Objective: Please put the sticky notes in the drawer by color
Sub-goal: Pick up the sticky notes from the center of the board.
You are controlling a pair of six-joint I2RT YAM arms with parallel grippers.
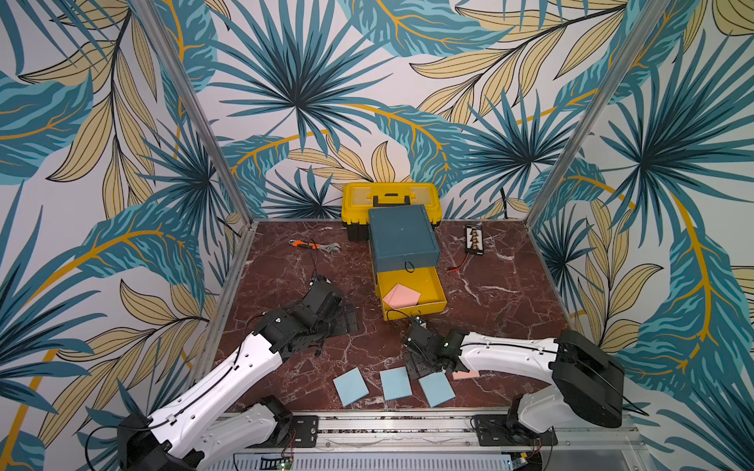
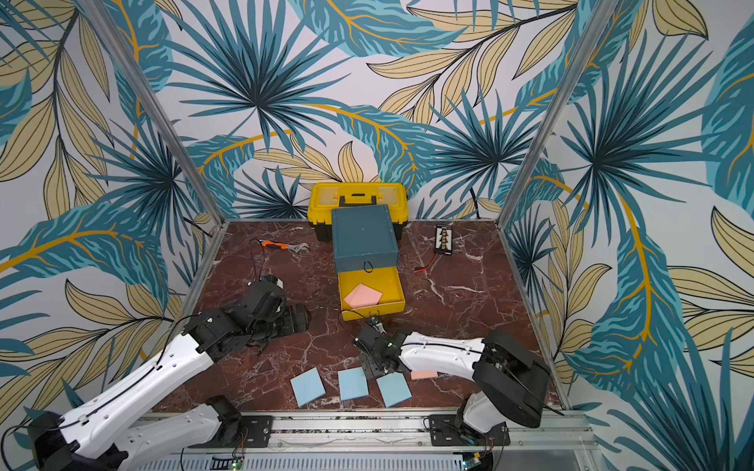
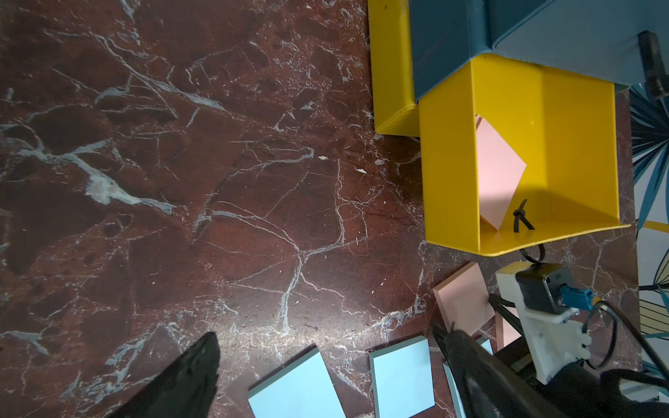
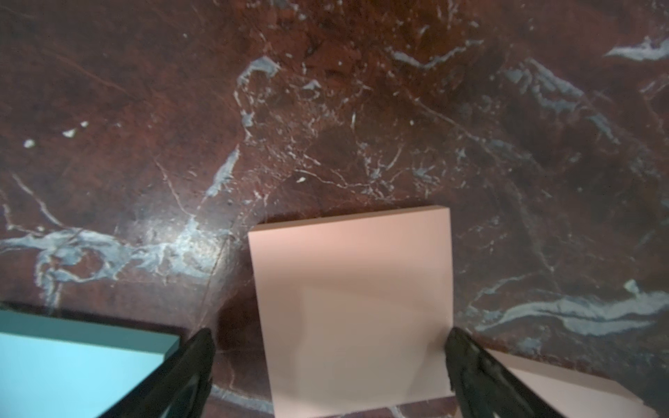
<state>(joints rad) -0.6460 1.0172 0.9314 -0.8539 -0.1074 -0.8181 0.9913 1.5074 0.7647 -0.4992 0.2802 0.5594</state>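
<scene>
Left gripper (image 3: 325,334): fingers spread wide, nothing between them. It sits well above the marble table (image 1: 502,310), left of the chest and turned toward it. An adjustable wrench (image 1: 316,246) lies further back on the left.

Front of table: three blue sticky-note pads lie flat in a row, none touching. These are the left blue pad (image 1: 351,386), the middle blue pad (image 1: 395,383) and the right blue pad (image 1: 437,389).

Back centre: the chest (image 1: 402,232) stands right in front of a yellow toolbox (image 1: 389,197). Its teal upper drawer is closed. The yellow drawer (image 1: 414,313) just below stands open toward the front. Two overlapping pink pads are inside, toward the drawer's left side and lying askew.

Right gripper (image 4: 331,343): fingers spread wide, low over the table just behind the right blue pad. It straddles a third pink pad (image 4: 351,307), which lies flat on the marble. In the right wrist view one fingertip (image 4: 202,347) stands at each side of that pad's near edge. I cannot tell whether they touch it. A fourth pink pad (image 4: 561,383) lies just beside it.

Back right: a black connector board (image 1: 474,239) has red and black leads trailing toward the front.
</scene>
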